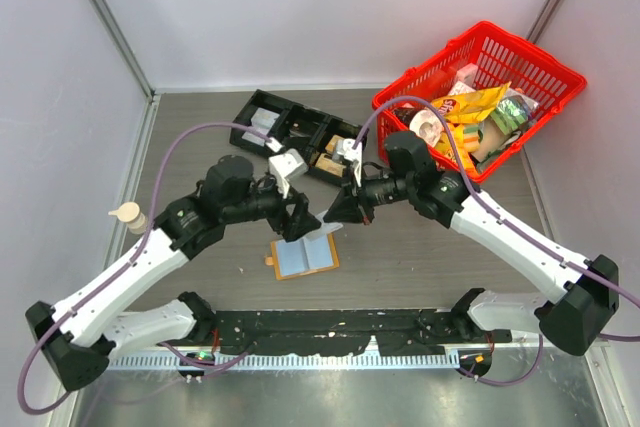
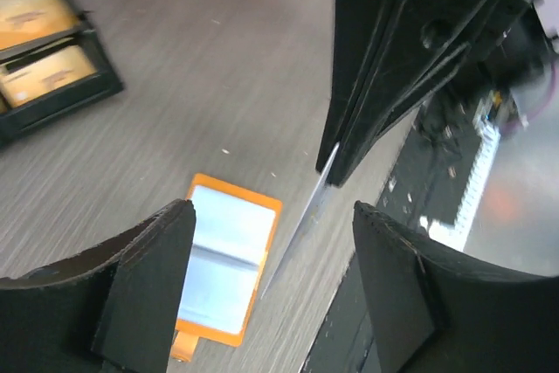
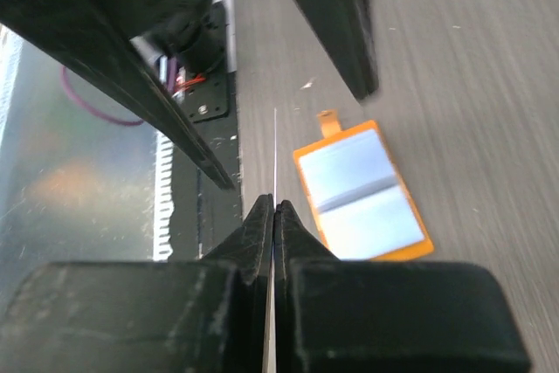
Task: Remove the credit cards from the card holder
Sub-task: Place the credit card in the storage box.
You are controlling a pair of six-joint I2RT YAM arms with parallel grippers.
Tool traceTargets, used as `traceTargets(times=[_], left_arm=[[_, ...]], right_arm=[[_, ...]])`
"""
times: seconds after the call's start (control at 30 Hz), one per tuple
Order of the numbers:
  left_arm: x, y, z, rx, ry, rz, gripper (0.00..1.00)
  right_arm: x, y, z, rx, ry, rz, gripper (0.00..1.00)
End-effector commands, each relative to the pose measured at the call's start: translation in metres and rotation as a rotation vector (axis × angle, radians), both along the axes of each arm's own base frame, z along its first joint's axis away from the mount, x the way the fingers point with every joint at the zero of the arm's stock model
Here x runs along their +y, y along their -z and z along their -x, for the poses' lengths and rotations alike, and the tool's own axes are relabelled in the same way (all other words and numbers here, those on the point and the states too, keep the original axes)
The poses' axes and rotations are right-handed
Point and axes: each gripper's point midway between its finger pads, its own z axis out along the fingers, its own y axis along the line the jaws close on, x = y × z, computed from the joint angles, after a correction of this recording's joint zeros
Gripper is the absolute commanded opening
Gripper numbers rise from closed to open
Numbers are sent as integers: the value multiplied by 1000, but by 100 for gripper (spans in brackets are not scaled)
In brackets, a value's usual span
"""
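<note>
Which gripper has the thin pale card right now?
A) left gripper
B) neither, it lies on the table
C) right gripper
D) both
C: the right gripper is shut on the thin pale card, seen edge-on, while the left gripper stands open.

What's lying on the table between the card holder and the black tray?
Nothing but a few tiny specks: in the left wrist view the tabletop between the card holder and the black tray is bare.
</note>
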Motion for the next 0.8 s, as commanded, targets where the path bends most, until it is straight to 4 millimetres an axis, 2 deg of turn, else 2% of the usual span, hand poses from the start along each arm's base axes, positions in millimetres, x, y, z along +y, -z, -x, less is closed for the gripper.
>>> traceTargets(times=[0.0, 0.1, 0.2, 0.33, 0.43, 0.47, 0.5, 0.53, 0.57, 0.6, 0.63, 0.77], left_arm=[[16, -48, -49, -116, -353, 269, 82], [22, -59, -58, -105, -462, 414, 91], [30, -64, -67, -74, -569, 560, 94], [40, -52, -76, 39, -706, 748, 98], [42, -51, -79, 110, -737, 882, 99], [40, -50, -79, 132, -734, 906, 99], [38, -48, -79, 150, -729, 923, 98], [36, -52, -78, 165, -716, 951, 98], [35, -53, -78, 179, -710, 978, 97], [35, -55, -76, 193, -702, 1003, 96], [35, -57, -75, 201, -691, 1032, 95], [33, -60, -72, 239, -667, 1093, 92]], right_arm=[[-3, -25, -41, 9, 233, -128, 1], [-6, -43, -65, 37, 392, -249, 1], [-13, -61, -75, 65, 494, -369, 1], [-19, -73, -81, 152, 583, -521, 1], [-27, -72, -84, 213, 639, -626, 1], [-29, -78, -85, 213, 648, -665, 1], [-29, -72, -84, 258, 657, -671, 1], [-31, -76, -84, 271, 663, -705, 1], [-31, -71, -84, 293, 669, -707, 1], [-32, -76, -83, 310, 664, -737, 1], [-32, -70, -82, 326, 667, -736, 1], [-35, -70, -81, 377, 669, -794, 1]])
